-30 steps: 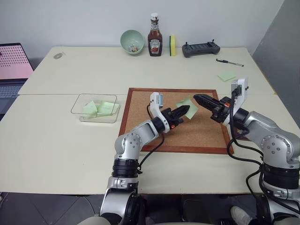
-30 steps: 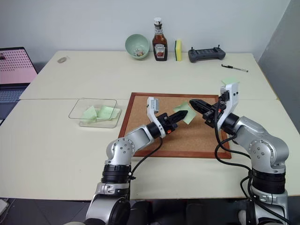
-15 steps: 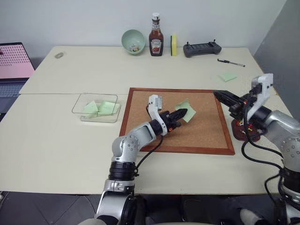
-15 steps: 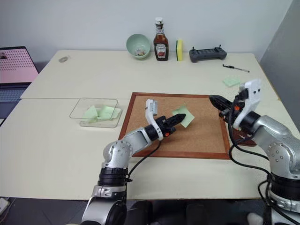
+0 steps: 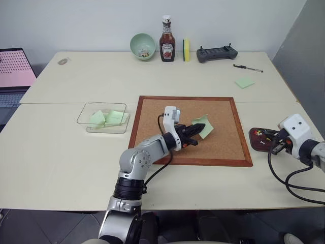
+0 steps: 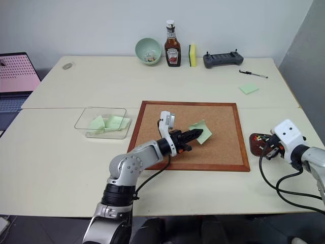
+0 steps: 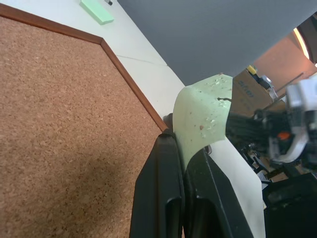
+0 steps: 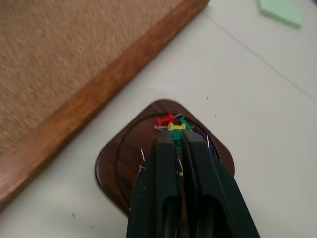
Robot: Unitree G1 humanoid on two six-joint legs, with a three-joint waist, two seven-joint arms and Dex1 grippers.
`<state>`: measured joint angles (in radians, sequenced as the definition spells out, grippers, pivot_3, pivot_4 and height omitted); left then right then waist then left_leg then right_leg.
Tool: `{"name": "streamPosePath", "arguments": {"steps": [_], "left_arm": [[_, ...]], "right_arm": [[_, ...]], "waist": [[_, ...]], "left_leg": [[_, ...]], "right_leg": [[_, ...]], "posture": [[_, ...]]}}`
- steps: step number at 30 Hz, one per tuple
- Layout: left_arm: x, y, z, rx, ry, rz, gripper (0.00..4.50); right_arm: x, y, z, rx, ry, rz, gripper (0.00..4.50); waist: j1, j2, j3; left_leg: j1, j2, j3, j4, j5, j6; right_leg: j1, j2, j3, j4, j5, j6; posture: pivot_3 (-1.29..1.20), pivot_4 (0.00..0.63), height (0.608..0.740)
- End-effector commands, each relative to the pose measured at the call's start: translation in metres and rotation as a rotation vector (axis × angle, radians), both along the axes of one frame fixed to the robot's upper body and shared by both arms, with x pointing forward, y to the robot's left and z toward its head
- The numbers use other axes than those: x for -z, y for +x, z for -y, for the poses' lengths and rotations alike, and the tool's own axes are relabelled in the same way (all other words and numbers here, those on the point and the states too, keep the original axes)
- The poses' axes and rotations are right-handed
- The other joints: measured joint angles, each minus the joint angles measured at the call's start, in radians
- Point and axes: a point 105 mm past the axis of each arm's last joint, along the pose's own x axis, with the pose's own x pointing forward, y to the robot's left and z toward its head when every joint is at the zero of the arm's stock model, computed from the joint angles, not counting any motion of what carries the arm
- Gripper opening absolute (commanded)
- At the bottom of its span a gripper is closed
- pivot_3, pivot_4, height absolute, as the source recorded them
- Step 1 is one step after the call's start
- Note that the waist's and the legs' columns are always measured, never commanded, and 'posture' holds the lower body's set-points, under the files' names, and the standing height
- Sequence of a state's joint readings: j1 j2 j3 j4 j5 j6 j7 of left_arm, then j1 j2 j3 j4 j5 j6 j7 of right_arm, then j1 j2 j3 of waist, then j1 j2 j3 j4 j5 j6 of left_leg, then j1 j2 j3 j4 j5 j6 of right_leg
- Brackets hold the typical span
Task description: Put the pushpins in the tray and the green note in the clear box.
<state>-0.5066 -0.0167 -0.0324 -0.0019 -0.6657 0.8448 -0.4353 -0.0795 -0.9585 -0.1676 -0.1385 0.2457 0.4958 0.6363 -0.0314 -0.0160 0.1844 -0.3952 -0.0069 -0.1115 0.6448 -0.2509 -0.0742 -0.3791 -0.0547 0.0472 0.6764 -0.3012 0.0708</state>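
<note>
Left claw (image 5: 197, 129) clamped on the green note (image 5: 204, 126), held above the cork board (image 5: 218, 147); right claw (image 8: 177, 141), closed, poised over the tray (image 8: 116, 168) with pushpins (image 8: 171, 122) at its tips. Advisable: release pins low within the tray; carry the note level toward the clear box (image 5: 86, 118), clearing the board's raised frame across open worktop (image 5: 61, 152).

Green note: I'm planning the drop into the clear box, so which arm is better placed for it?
Left. The left claw is shut on the green note above the corkboard, nearer the clear box. The right claw is over the tray.
</note>
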Motion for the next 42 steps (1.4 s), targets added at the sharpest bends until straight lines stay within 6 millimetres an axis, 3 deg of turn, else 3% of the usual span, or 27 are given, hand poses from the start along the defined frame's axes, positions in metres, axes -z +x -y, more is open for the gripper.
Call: {"name": "streamPosePath", "arguments": {"steps": [1, 2, 4, 12, 19, 23, 27, 29, 33, 36, 40, 42], "left_arm": [[-0.01, -0.001, 0.001, 0.011, -0.012, 0.044, 0.04], [-0.01, -0.001, 0.001, 0.011, -0.011, 0.043, 0.04], [-0.01, -0.002, 0.001, 0.01, -0.01, 0.043, 0.0], [-0.01, -0.001, -0.001, 0.007, -0.006, 0.043, 0.0], [-0.015, 0.002, -0.003, 0.0, 0.002, 0.061, 0.0], [-0.027, 0.005, -0.012, -0.044, 0.051, 0.134, 0.0], [-0.051, 0.009, -0.043, -0.18, 0.12, 0.234, 0.0], [-0.058, 0.014, -0.075, -0.338, 0.185, 0.27, 0.0], [-0.061, 0.02, -0.124, -0.565, 0.286, 0.284, 0.0], [-0.062, 0.022, -0.185, -0.815, 0.425, 0.296, 0.0], [-0.06, 0.022, -0.23, -0.974, 0.527, 0.289, 0.0], [-0.061, 0.024, -0.241, -1.016, 0.552, 0.29, 0.0]], "right_arm": [[-0.006, 0.008, 0.002, -0.02, -0.058, 0.035, 0.0], [-0.004, 0.009, 0.005, -0.015, -0.059, 0.032, 0.0], [-0.001, 0.009, 0.007, -0.012, -0.06, 0.026, 0.53], [-0.003, 0.009, 0.007, -0.006, -0.03, 0.034, 1.96], [-0.025, 0.008, -0.003, -0.029, 0.035, 0.075, 3.54], [-0.045, 0.003, -0.024, -0.155, 0.099, 0.115, 4.4], [-0.064, -0.002, -0.07, -0.376, 0.214, 0.163, 4.4], [-0.071, -0.001, -0.098, -0.484, 0.284, 0.183, 4.4], [-0.074, 0.0, -0.132, -0.619, 0.361, 0.174, 4.4], [-0.072, 0.001, -0.175, -0.78, 0.415, 0.14, 4.4], [-0.069, 0.006, -0.206, -0.88, 0.425, 0.127, 4.4], [-0.067, 0.007, -0.217, -0.917, 0.417, 0.12, 4.4]], "waist": [[0.001, 0.0, 0.0], [0.002, 0.0, 0.0], [0.002, 0.0, 0.0], [0.001, 0.0, 0.0], [0.001, 0.0, 0.0], [0.001, 0.0, 0.0], [-0.003, 0.0, 0.0], [-0.008, -0.001, 0.001], [-0.001, -0.001, 0.001], [-0.006, -0.003, 0.002], [0.0, -0.003, 0.002], [0.006, -0.003, 0.002]], "left_leg": [[0.0, 0.0, 0.0, 0.0, 0.0, 0.0], [0.0, 0.0, 0.0, 0.0, 0.0, 0.0], [0.0, 0.0, 0.0, 0.0, 0.0, 0.0], [0.0, 0.0, 0.0, 0.0, 0.0, 0.0], [0.0, 0.0, 0.0, 0.0, 0.0, 0.0], [0.0, 0.0, 0.0, 0.0, 0.0, 0.0], [0.0, 0.0, -0.001, 0.0, 0.0, 0.0], [0.001, 0.001, 0.0, 0.0, 0.0, 0.0], [0.001, 0.001, -0.001, 0.0, 0.0, 0.0], [0.001, 0.0, -0.001, 0.0, 0.0, 0.0], [0.0, 0.001, -0.003, 0.0, 0.0, 0.0], [0.0, 0.0, -0.003, 0.0, 0.0, 0.0]], "right_leg": [[0.0, 0.0, 0.0, 0.0, 0.0, 0.0], [0.0, 0.0, 0.0, 0.0, 0.0, 0.0], [0.0, 0.0, 0.0, 0.0, 0.0, 0.0], [0.0, 0.0, 0.0, 0.0, 0.0, 0.0], [0.0, 0.0, 0.0, 0.0, 0.0, 0.0], [0.0, 0.0, 0.0, 0.0, 0.0, 0.0], [0.0, 0.0, -0.001, 0.0, 0.0, 0.0], [0.0, 0.0, 0.0, 0.0, 0.0, 0.0], [0.001, 0.0, -0.001, 0.001, 0.0, 0.0], [0.0, 0.0, -0.001, 0.001, 0.0, 0.0], [-0.001, 0.001, -0.002, 0.002, 0.0, 0.0], [-0.001, 0.0, -0.002, 0.002, 0.0, 0.0]], "posture": [[0.0, 0.15, 0.74], [0.0, 0.15, 0.74], [0.0, 0.15, 0.74], [0.0, 0.15, 0.74], [0.0, 0.15, 0.74], [0.0, 0.15, 0.74], [0.0, 0.15, 0.74], [0.0, 0.15, 0.74], [0.0, 0.15, 0.74], [0.0, 0.15, 0.74], [0.0, 0.15, 0.74], [0.0, 0.15, 0.74]]}}
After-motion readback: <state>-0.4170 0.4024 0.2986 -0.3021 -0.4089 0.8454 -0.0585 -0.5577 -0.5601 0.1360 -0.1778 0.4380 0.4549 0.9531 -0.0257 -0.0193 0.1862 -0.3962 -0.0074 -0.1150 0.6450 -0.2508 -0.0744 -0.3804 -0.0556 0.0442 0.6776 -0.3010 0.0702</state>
